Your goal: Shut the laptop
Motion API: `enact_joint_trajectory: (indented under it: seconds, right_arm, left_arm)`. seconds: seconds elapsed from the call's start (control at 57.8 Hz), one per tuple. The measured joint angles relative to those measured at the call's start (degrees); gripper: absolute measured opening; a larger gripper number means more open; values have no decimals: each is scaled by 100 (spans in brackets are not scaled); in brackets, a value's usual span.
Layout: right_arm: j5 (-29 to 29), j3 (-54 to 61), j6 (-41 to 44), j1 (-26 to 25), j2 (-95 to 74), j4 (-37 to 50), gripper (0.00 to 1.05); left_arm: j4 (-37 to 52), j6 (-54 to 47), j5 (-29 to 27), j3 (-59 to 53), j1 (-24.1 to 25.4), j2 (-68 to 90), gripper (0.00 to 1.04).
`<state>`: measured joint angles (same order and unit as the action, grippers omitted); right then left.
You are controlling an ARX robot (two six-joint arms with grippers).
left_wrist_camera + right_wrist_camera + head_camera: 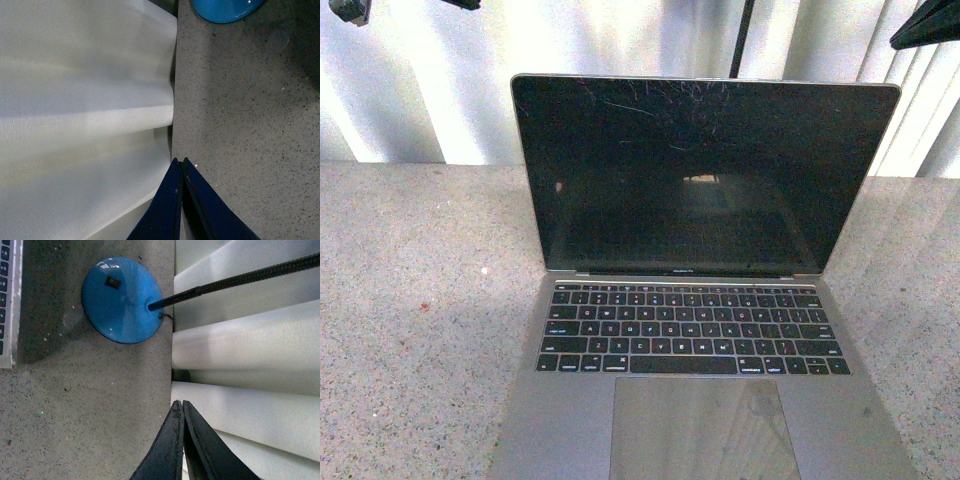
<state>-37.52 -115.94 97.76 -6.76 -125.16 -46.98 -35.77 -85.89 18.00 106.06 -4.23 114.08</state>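
The laptop (700, 300) stands open in the middle of the speckled grey table (410, 330). It is slim and silver-grey, with black keys, a large trackpad and a black screen (700, 170) scratched near its top. Its lid is upright and leans slightly back. A strip of its keyboard edge shows in the right wrist view (7, 300). My left gripper (180, 161) is shut and empty over the table's back edge, next to the white curtain. My right gripper (179, 402) is shut and empty, also at the back edge, away from the laptop.
A blue round lamp base (122, 300) with a black gooseneck (250, 277) stands on the table between the laptop and the curtain (250, 405). Its rim also shows in the left wrist view (225, 10). White pleated curtain (420, 90) hangs behind the table.
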Motion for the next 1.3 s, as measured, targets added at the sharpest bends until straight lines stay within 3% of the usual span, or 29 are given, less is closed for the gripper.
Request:
enact_joint_trajectory:
  seconds: [0.449, 0.899, 1.297]
  right_arm:
    - [-9, -822, -50, 415, -623, -688, 3]
    - [-216, -824, -452, 616, -732, -929, 3]
    - [-70, -800, -540, 763, -741, -1598, 3]
  left_arm:
    - [-420, 13, 13, 820, -393, 597, 4]
    - [-520, -101, 116, 313, -651, 619, 4]
    - [-474, -122, 192, 76, -837, 455, 4]
